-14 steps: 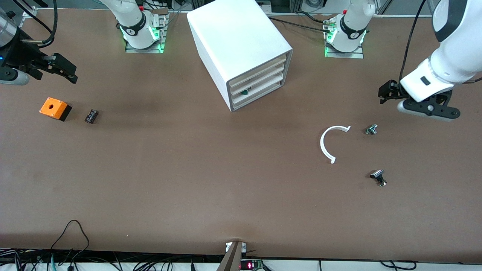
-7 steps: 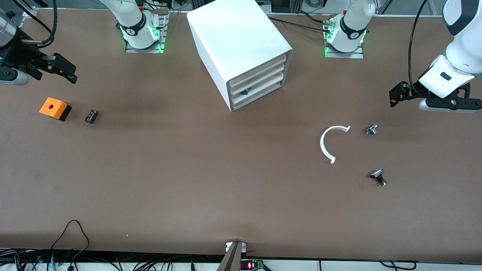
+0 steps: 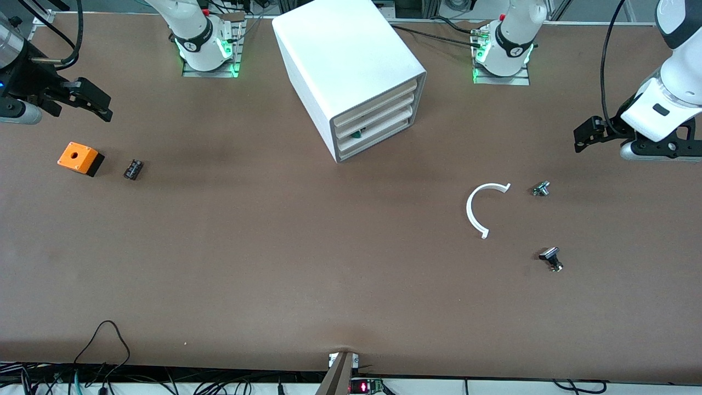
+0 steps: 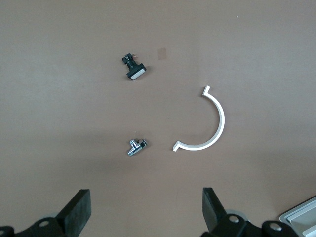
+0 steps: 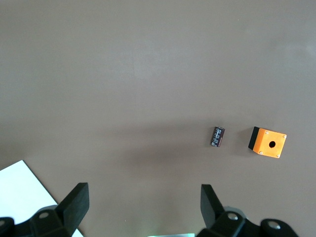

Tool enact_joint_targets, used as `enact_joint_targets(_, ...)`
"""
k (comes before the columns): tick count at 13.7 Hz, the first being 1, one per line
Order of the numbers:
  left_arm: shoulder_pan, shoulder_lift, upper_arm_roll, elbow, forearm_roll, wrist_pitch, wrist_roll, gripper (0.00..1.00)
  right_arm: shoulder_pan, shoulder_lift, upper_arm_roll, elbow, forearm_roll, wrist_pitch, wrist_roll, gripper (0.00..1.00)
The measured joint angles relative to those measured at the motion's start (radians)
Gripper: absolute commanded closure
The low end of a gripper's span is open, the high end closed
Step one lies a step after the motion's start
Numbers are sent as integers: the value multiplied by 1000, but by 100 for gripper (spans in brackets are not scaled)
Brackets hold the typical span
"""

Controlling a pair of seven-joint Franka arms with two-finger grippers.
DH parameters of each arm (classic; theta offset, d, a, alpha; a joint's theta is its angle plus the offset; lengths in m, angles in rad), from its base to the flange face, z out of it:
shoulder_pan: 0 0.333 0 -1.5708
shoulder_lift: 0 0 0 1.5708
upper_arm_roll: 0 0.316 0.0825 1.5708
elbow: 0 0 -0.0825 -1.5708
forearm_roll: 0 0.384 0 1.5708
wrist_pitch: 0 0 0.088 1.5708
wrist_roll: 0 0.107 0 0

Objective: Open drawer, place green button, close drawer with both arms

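Over at the right arm's end of the table, the right gripper (image 3: 101, 107) is hanging above the orange box (image 3: 80, 158) and a small black part (image 3: 132, 169), fingers spread, holding nothing. Mid-table, the cabinet (image 3: 351, 71) is sitting with its lowest drawer (image 3: 378, 133) shut, the green button (image 3: 358, 133) peeking out at its front. Toward the left arm's end, the left gripper (image 3: 582, 137) is hanging released over bare table, near a white curved piece (image 3: 471, 211).

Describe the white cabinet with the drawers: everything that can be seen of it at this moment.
The cabinet is a big white boxy unit, plastic by its look, standing on the table between the two arm bases, turned at an angle so its front faces partly toward the left arm's end. Its front holds four flat cream drawers stacked one above another. All sit nearly flush. Something small and green shows at the lowest drawer. No gripper touches it.
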Motion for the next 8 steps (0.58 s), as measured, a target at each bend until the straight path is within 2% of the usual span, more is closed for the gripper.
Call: enact_joint_targets(8, -2, 1, -4, 9, 0, -24, 0, 1, 0, 0, 0, 0, 0, 0, -3, 0)
